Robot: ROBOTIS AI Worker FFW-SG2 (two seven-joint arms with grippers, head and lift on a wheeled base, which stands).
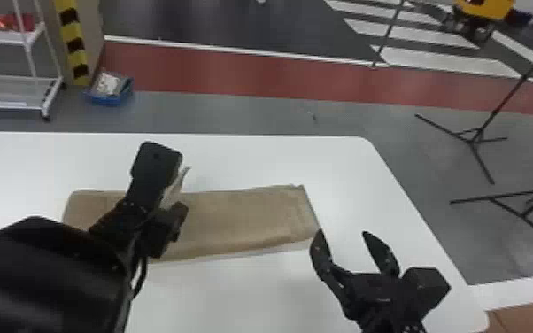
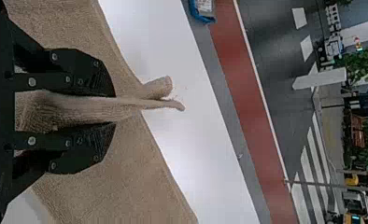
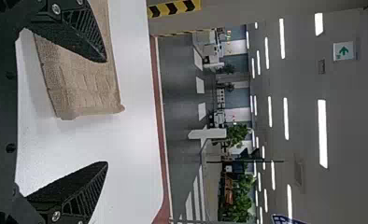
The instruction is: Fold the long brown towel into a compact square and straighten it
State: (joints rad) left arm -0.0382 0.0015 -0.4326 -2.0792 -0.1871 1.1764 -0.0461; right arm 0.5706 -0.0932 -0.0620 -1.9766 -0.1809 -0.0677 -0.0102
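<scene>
The brown towel (image 1: 243, 217) lies as a long folded strip across the white table, its right end flat beside the right gripper. Over its left part is my left gripper (image 1: 175, 195), with a bit of cloth rising at its fingers. In the left wrist view a pinched-up fold of the towel (image 2: 84, 109) runs between the two fingers of my left gripper (image 2: 114, 110), which is starting to open. My right gripper (image 1: 343, 237) stands open just off the towel's right end; the right wrist view has the towel (image 3: 79, 84) beside one finger of this gripper (image 3: 106, 112), nothing held.
The white table (image 1: 252, 155) has its far edge behind the towel and a rounded corner at the right. Beyond, on the floor, are a blue bin (image 1: 108, 90), a white cart (image 1: 13, 90) and black stands (image 1: 478, 135). A brown box (image 1: 529, 316) sits at the lower right.
</scene>
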